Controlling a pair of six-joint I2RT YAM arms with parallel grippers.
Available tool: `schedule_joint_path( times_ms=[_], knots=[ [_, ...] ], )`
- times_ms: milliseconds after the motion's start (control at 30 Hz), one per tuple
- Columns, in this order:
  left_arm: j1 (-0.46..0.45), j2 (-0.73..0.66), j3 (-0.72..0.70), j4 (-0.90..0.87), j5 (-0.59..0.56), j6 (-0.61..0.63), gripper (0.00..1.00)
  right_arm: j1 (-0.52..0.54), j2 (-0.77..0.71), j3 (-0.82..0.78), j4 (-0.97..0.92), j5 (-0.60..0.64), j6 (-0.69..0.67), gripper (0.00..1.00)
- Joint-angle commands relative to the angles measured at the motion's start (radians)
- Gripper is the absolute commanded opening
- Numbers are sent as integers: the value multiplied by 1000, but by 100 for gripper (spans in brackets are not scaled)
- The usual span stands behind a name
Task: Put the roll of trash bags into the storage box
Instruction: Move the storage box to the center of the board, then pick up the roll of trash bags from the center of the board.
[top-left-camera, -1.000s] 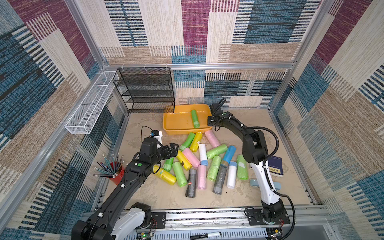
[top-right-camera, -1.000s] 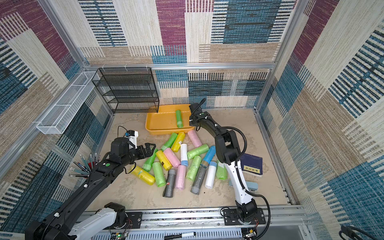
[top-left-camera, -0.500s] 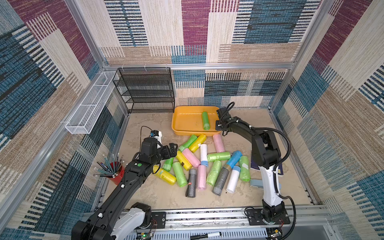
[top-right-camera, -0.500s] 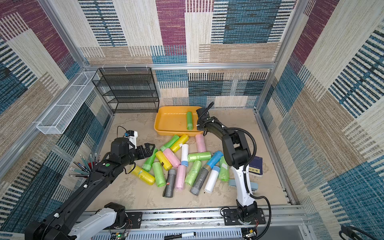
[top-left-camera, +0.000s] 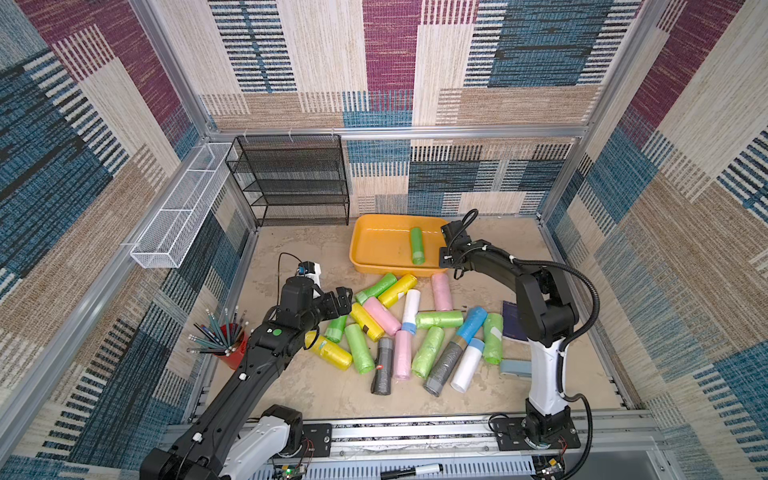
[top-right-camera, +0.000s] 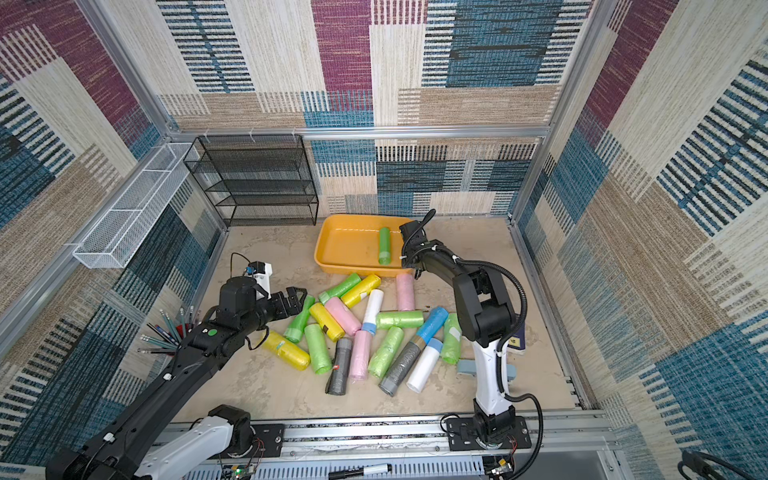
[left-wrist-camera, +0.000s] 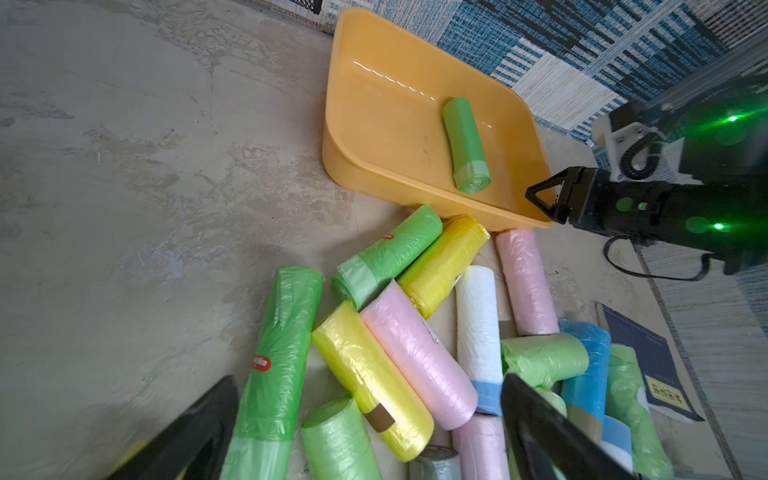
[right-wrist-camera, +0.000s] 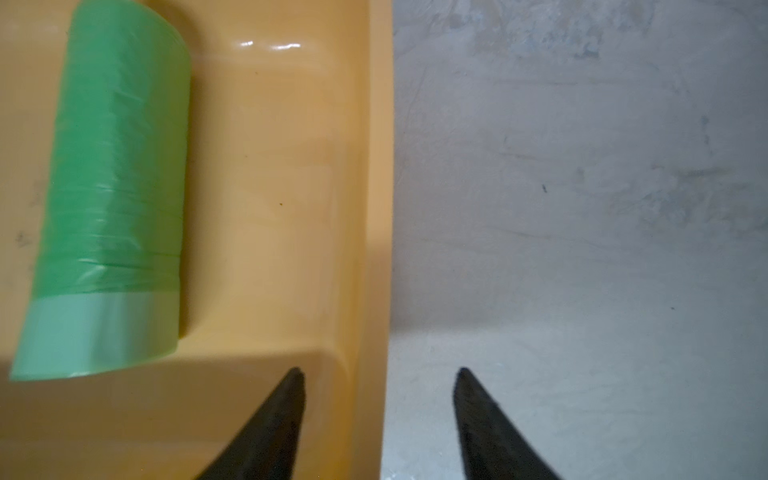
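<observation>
The shallow orange-yellow plastic storage box (top-left-camera: 380, 243) sits on the table (top-left-camera: 307, 253) at its far middle, just right of the black mesh shelf rack (top-left-camera: 299, 183). One slim green roll of trash bags (top-left-camera: 417, 245) lies flat inside the box, in its right half. It runs far to near, with its pale banded end towards the near wall.

The right tool (right-wrist-camera: 376, 372) hangs over the box's near right corner with its jaws apart and only the box's right rim between them. In the right wrist view one finger (right-wrist-camera: 286, 399) is above the box floor and the other is above bare table, with the rim passing between them and touching neither.

The left tool (top-left-camera: 338, 301) is wide open and empty, and it hovers over the left edge of a loose heap of plastic-wrapped rolls (top-left-camera: 376, 316). The heap is green, yellow, pink, white, blue and grey, and it spreads across the middle of the table on the near side of the box. A green roll (left-wrist-camera: 386, 253) and a yellow roll (left-wrist-camera: 444, 262) point at the box's near wall, and a pink roll (left-wrist-camera: 525, 282) lies just beside its near right corner.

A red cup of pencils (top-left-camera: 230, 345) stands at the left edge of the table. A dark blue booklet (top-left-camera: 512, 320) lies at the right, partly behind the right arm. A long white wire basket (top-left-camera: 178, 208) hangs on the left wall.
</observation>
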Motion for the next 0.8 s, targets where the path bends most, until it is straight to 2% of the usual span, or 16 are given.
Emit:
schedule_joint_path(
  times_ms=[0, 167, 433, 600, 767],
  knots=[
    [0, -12, 22, -50, -67, -10, 98, -2, -78, -29, 38, -47, -11, 100],
    [0, -37, 36, -120, -113, -26, 99, -6, -234, -164, 104, -93, -35, 99],
    [0, -97, 29, -243, -173, -62, 99, -17, -493, -425, 146, -271, -35, 99],
    [1, -139, -7, -303, -211, -143, 98, -17, -625, -553, 161, -346, -27, 99],
    [2, -151, -60, -321, -189, -225, 99, -19, -710, -626, 196, -467, -31, 99]
  ],
)
